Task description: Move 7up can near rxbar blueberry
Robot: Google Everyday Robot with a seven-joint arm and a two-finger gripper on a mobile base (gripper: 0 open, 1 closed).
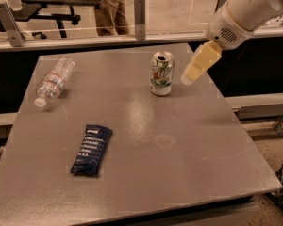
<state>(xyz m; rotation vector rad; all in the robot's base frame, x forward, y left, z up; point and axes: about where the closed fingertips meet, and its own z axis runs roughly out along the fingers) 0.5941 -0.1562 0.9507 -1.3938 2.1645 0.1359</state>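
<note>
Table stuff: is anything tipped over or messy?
Only the water bottle: it lies on its side at the far left of the table. The 7up can stands upright, with the gripper hovering just right of it.

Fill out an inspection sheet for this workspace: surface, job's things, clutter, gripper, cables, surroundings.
Surface: grey table, flat, with a faint round mark near the middle.
Job's things: 7up can upright at the far middle; rxbar blueberry lying flat at the near left, well apart from the can.
Clutter: clear water bottle on its side at the far left.
Gripper: gripper hangs above the table just right of the can, not touching it and holding nothing.
Cables: nothing seen.
Surroundings: railing along the far edge; a person stands beyond it.
</note>
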